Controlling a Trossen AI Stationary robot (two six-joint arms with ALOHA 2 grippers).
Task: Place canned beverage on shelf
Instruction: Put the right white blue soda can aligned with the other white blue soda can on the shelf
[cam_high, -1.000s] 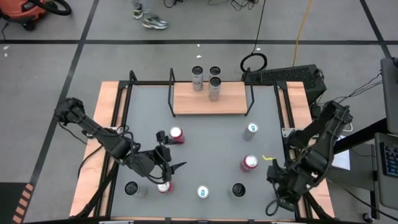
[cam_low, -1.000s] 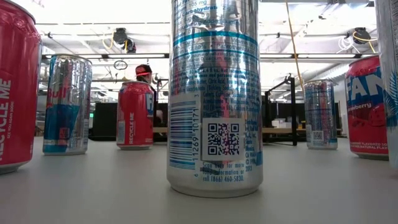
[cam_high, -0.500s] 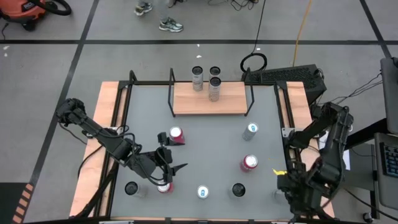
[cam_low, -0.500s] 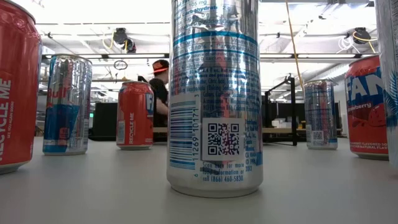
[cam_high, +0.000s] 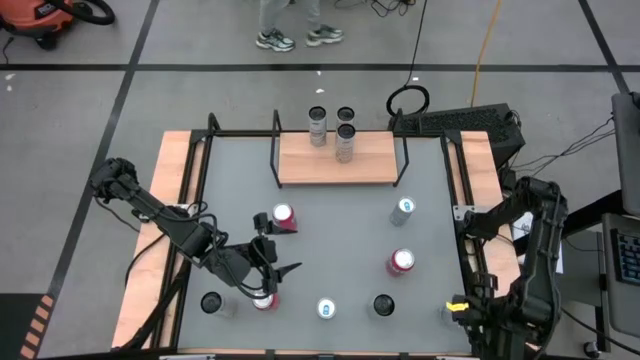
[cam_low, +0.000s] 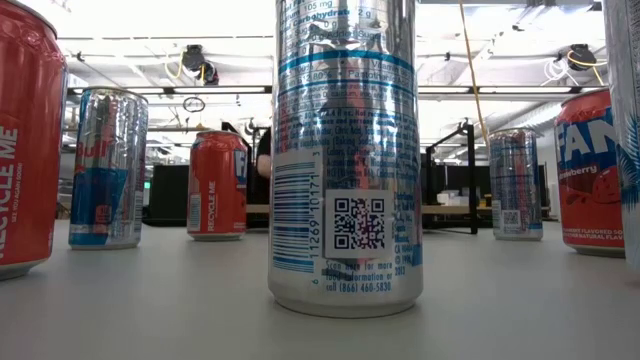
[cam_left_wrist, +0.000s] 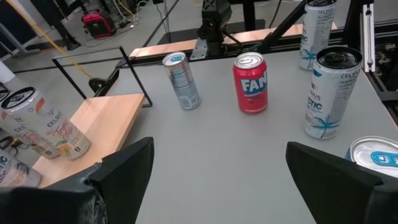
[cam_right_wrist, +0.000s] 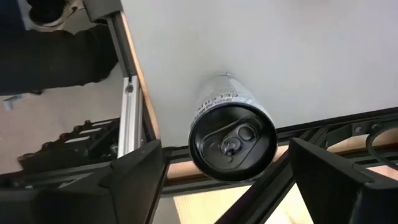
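The shelf (cam_high: 338, 160), a light-wood board with black rod ends, stands at the table's far side and bears three slim cans (cam_high: 346, 140). Several more cans stand upright on the grey table, among them a red one (cam_high: 401, 262) and a blue-topped one (cam_high: 326, 309). My right gripper (cam_right_wrist: 227, 186) points down, open, at the table's near right corner. Its fingers hang above a silver can with a black top (cam_right_wrist: 233, 144) without touching it. My left gripper (cam_high: 272, 272) hangs open at the near left, next to a red can (cam_high: 265, 298).
The table has black rails and wooden side strips (cam_high: 182, 190). The left wrist view shows a red Fanta can (cam_left_wrist: 250, 82), a slim silver can (cam_left_wrist: 181, 79) and a white Celsius can (cam_left_wrist: 329, 93) ahead. A person's feet (cam_high: 298, 38) show beyond the far edge.
My right arm has swung toward the table's near right corner and sunk a little, its gripper now over the can there. The person beyond the far edge has walked along. My left arm has kept still.
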